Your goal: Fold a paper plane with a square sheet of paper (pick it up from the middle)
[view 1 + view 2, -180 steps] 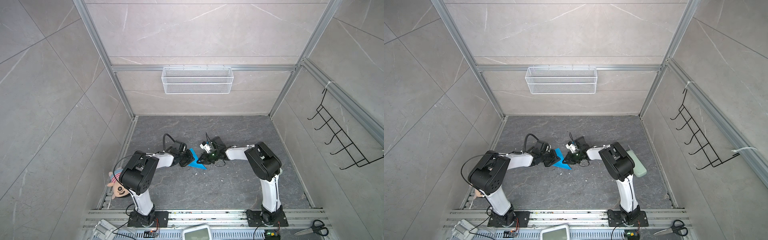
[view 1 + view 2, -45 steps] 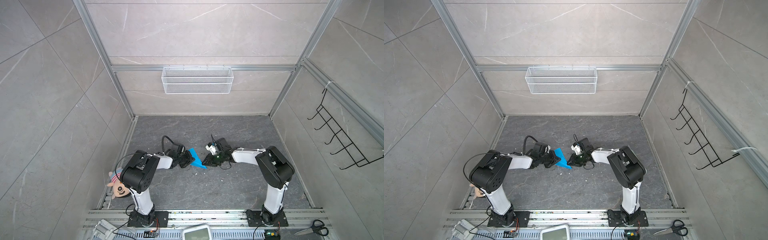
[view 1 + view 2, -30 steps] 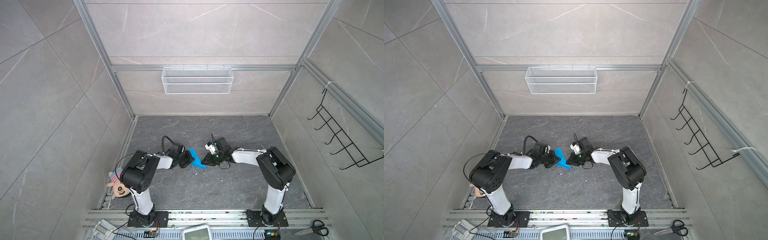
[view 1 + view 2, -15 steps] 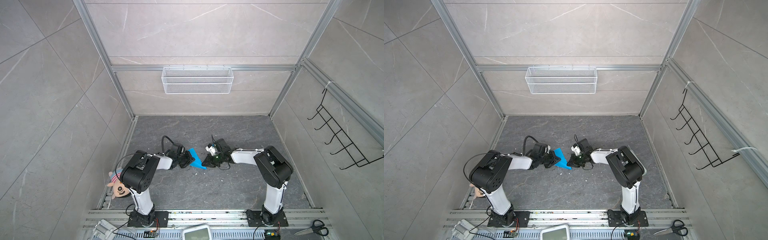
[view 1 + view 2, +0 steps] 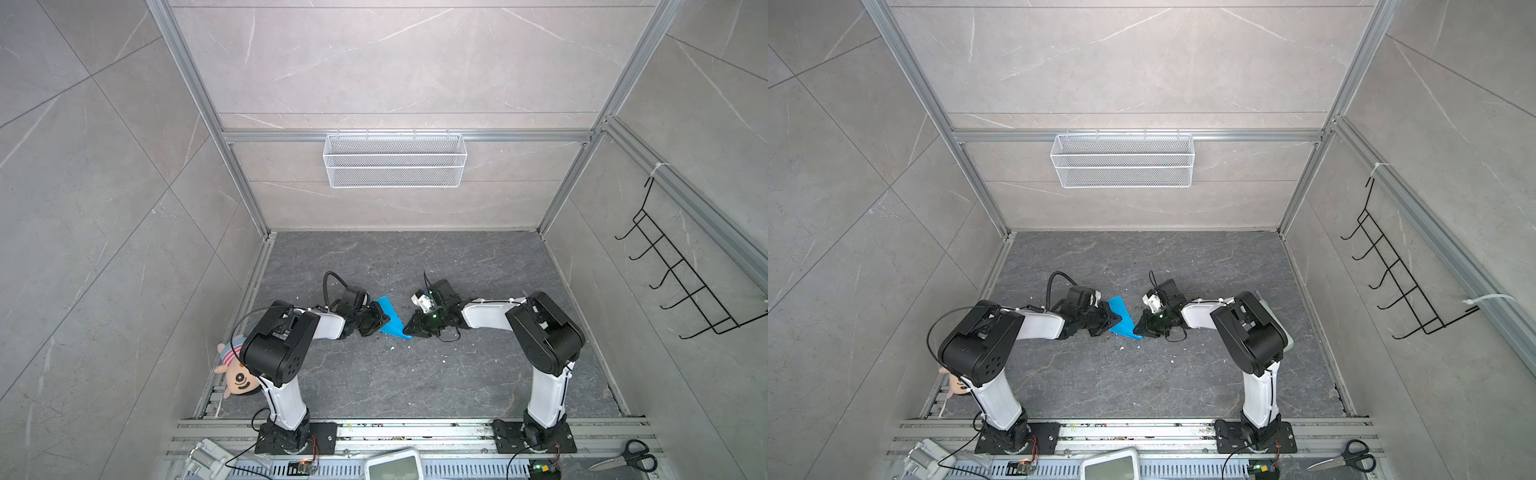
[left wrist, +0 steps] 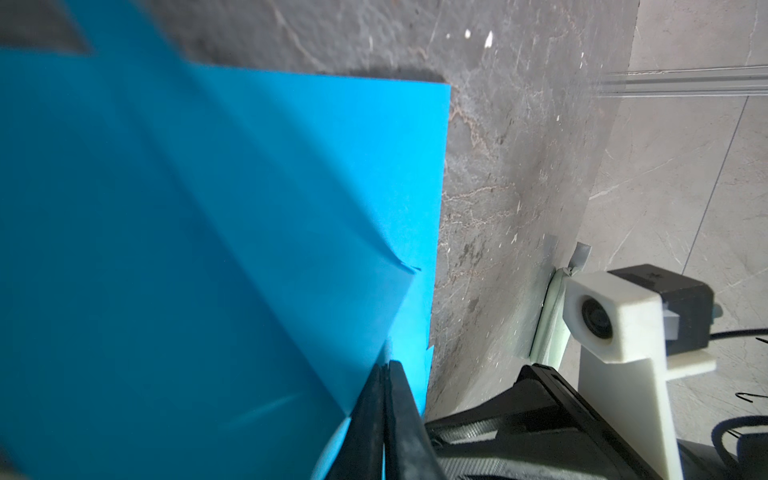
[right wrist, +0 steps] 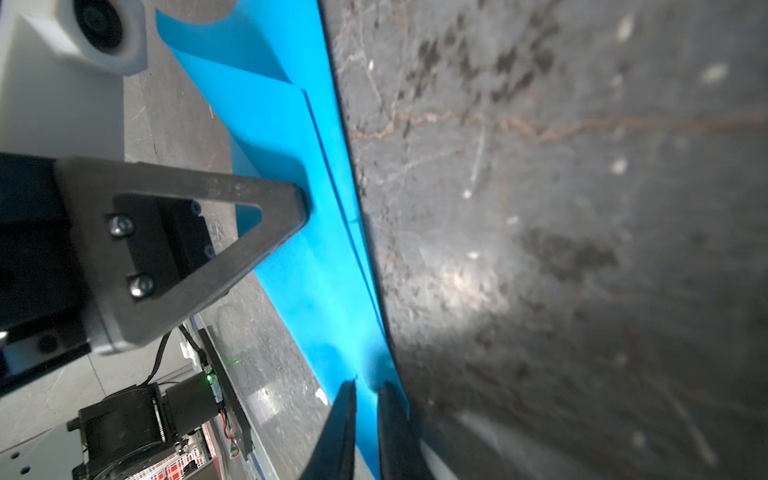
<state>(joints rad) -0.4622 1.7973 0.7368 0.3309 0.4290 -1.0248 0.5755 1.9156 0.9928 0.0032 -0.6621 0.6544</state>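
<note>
The sky-blue sheet of paper (image 5: 390, 316) (image 5: 1121, 316) is folded into a pointed shape with layered flaps and lies on the dark floor between both arms. My left gripper (image 5: 380, 323) (image 5: 1113, 322) (image 6: 386, 365) is shut on one edge of the paper (image 6: 208, 249). My right gripper (image 5: 409, 330) (image 5: 1139, 328) (image 7: 365, 384) sits at the paper's pointed near end. Its jaws stand a narrow gap apart, with the blue paper (image 7: 316, 257) showing between them. A left finger (image 7: 266, 220) shows in the right wrist view, pressed to the paper's side.
A plush doll (image 5: 235, 374) lies by the left arm's base. A white wire basket (image 5: 395, 166) hangs on the back wall and a black hook rack (image 5: 685, 282) on the right wall. Scissors (image 5: 627, 457) lie on the front rail. White crumbs dot the floor.
The right gripper's jaws have parted a little at the paper's tip. The right arm has shifted slightly. The left gripper and the paper have stayed where they were.
</note>
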